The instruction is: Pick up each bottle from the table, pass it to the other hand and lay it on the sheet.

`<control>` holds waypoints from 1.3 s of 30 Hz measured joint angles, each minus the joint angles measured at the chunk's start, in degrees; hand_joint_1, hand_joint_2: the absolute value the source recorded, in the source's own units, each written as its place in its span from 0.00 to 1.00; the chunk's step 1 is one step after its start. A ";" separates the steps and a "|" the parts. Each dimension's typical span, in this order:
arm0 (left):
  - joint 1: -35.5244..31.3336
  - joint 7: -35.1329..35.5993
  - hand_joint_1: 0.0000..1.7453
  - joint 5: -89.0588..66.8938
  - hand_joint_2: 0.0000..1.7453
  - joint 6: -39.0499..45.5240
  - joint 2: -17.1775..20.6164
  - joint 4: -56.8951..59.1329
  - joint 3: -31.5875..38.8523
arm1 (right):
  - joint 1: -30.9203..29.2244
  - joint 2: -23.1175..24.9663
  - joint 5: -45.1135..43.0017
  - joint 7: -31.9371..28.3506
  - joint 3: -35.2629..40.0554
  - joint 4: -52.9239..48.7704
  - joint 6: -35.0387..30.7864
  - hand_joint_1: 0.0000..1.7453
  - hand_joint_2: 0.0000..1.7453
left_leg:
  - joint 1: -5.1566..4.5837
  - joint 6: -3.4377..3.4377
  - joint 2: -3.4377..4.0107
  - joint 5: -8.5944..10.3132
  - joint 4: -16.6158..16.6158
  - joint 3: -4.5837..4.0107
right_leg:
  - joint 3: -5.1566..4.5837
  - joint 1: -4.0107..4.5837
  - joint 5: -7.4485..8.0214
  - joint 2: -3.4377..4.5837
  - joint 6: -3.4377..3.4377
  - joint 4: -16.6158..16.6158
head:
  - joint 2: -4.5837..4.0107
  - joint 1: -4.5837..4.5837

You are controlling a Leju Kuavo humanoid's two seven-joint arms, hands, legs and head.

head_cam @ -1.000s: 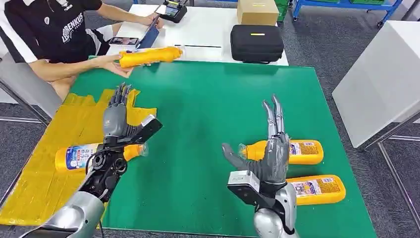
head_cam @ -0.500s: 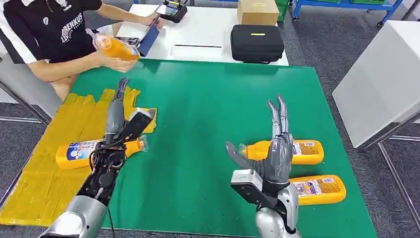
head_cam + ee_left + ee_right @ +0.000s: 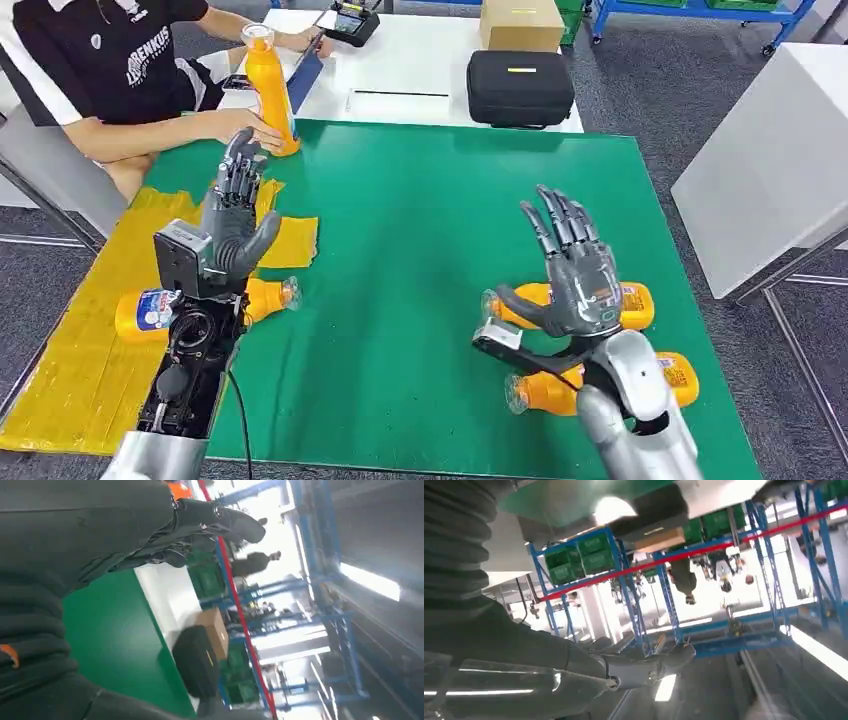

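Both my hands are raised, open and holding nothing. My left hand [image 3: 235,215] hovers over the edge of the yellow sheet [image 3: 80,380], fingers apart. Just behind its wrist an orange bottle [image 3: 148,310] lies on the sheet, its neck end reaching onto the green mat. My right hand [image 3: 575,270] spreads its fingers above two orange bottles lying on the right: one [image 3: 632,300] behind the palm, the other [image 3: 548,392] nearer me, partly under my forearm. A person holds a fourth bottle [image 3: 270,85] upright at the mat's far left corner. Left fingers [image 3: 220,520] and right fingers [image 3: 649,667] show splayed.
The green mat [image 3: 420,240] covers the table. Behind it a white table carries a black case [image 3: 519,88], a cardboard box [image 3: 520,22] and a small device. The person sits at the far left. A white table [image 3: 770,150] stands to the right.
Both hands have turned, the left palm now facing up the table. The person has swung the bottle from lying in their hands to standing upright at the far left corner.
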 measured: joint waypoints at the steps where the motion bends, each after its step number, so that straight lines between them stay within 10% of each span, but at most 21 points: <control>1: 0.09 0.02 0.00 -0.16 1.00 0.00 0.00 -0.38 -0.51 | -0.69 -1.44 -1.44 -0.71 -0.73 0.44 0.95 0.00 1.00 | -0.02 0.00 -0.05 0.00 0.00 -0.01 | 0.00 -0.02 0.00 -0.02 0.00 0.00 | 0.00 0.00; 16: 3.93 0.90 0.00 -1.64 1.00 6.40 0.83 -7.15 -6.04 | -11.12 -14.33 -8.97 -4.95 0.08 16.75 10.87 0.00 1.00 | -0.01 0.01 -0.16 -0.01 0.00 -0.08 | -0.01 -0.02 0.00 -0.09 0.02 0.00 | 0.00 0.00; 39: 3.49 0.81 0.00 -0.26 1.00 5.75 1.01 -7.02 -7.09 | -12.93 -21.47 -11.42 -2.98 5.20 29.84 19.50 0.00 1.00 | -0.02 0.02 -0.19 -0.01 0.02 -0.11 | -0.07 -0.02 0.00 -0.15 0.02 0.00 | 0.00 -0.02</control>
